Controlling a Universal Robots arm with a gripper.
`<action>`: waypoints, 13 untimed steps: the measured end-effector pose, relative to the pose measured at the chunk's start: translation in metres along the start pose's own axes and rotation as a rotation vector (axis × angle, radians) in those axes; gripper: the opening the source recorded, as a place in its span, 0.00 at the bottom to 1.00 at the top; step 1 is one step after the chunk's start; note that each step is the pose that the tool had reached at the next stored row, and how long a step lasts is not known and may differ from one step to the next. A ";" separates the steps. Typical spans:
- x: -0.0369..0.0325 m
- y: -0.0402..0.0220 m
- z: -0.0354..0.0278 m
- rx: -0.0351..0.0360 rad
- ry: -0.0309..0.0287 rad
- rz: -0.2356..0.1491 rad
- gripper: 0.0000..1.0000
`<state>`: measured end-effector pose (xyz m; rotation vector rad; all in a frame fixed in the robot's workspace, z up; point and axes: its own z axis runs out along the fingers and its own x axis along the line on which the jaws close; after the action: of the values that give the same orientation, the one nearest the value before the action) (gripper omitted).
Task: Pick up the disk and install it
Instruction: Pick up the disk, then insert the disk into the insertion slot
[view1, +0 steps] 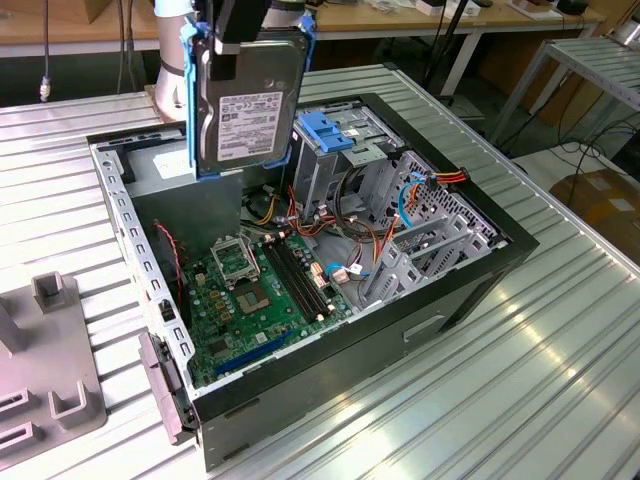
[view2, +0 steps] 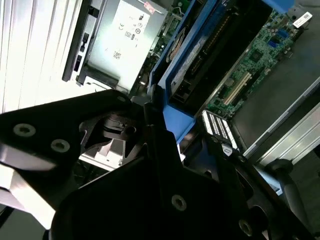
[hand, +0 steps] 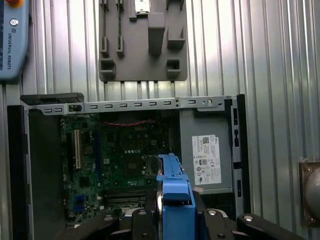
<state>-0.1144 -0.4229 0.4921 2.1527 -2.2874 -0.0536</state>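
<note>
The disk (view1: 245, 110) is held on edge by the gripper (view1: 238, 40), whose fingers are closed tight on its upper end; it is suspended above the open computer case (view1: 470, 290), just beside the metal drive cage (view1: 320, 170); a snag is judged possible, since loose cables (view1: 365, 245) are crowded near the cage; a tilted descent could jam the frame or strike the motherboard (view1: 250, 300).

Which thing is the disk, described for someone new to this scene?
Find the open computer case on the ribbed table. Hanging above it, held upright by the gripper, is the disk: a grey labelled slab. A blue frame edges it, unlike the blue clip atop the metal cage.
</note>
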 end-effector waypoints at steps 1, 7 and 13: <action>0.0010 -0.0058 0.0005 0.0000 0.0001 0.000 0.37; 0.0017 -0.0131 0.0011 -0.0001 0.0001 0.000 0.37; 0.0017 -0.0135 0.0011 -0.0001 0.0001 0.000 0.37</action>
<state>-0.1011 -0.4254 0.4906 2.1526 -2.2873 -0.0536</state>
